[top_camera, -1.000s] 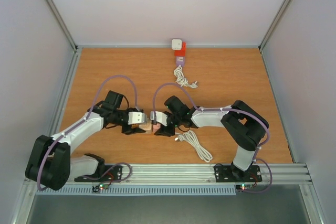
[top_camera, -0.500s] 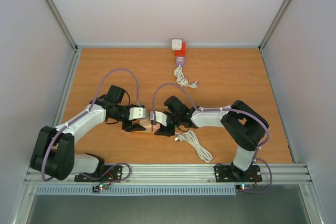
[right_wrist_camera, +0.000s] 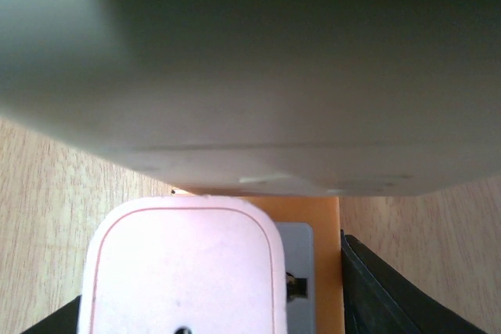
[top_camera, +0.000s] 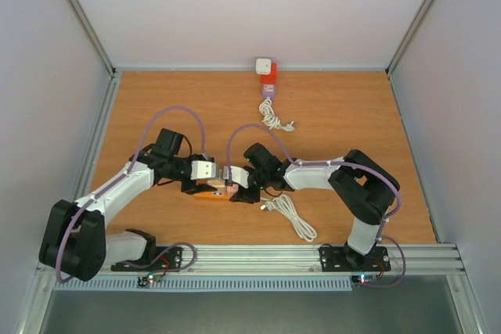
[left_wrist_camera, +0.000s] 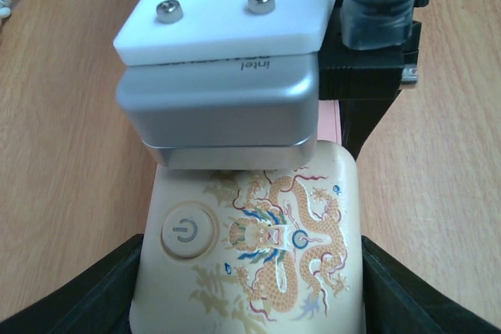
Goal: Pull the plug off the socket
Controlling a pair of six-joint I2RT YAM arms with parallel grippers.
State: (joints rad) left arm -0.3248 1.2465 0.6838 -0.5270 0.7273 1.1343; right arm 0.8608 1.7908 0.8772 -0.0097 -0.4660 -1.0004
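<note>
The plug (left_wrist_camera: 313, 271) is a cream block with a dragon print and a power button, and my left gripper (left_wrist_camera: 252, 271) is shut on its two sides. In the top view the socket shows as an orange block (top_camera: 210, 192) between the two grippers at mid-table. A pink-white piece (right_wrist_camera: 180, 263) sits on the socket's orange face (right_wrist_camera: 325, 217), next to a grey outlet. It lies between the black fingers (right_wrist_camera: 391, 295) of my right gripper (right_wrist_camera: 211, 287), which is shut on the socket's sides. The two grippers (top_camera: 205, 187) (top_camera: 235, 189) face each other, nearly touching.
The white cable (top_camera: 293, 217) lies coiled just right of the right gripper. At the back wall stand a white plug on a red socket (top_camera: 268, 70) and another white cord (top_camera: 272, 119). The right wrist's silver camera (left_wrist_camera: 227, 107) hangs over the socket's far end. Metal rails edge the table.
The left arm has shifted and its gripper has turned slightly, so the socket's orange side now shows below it. The right arm has hardly moved.
</note>
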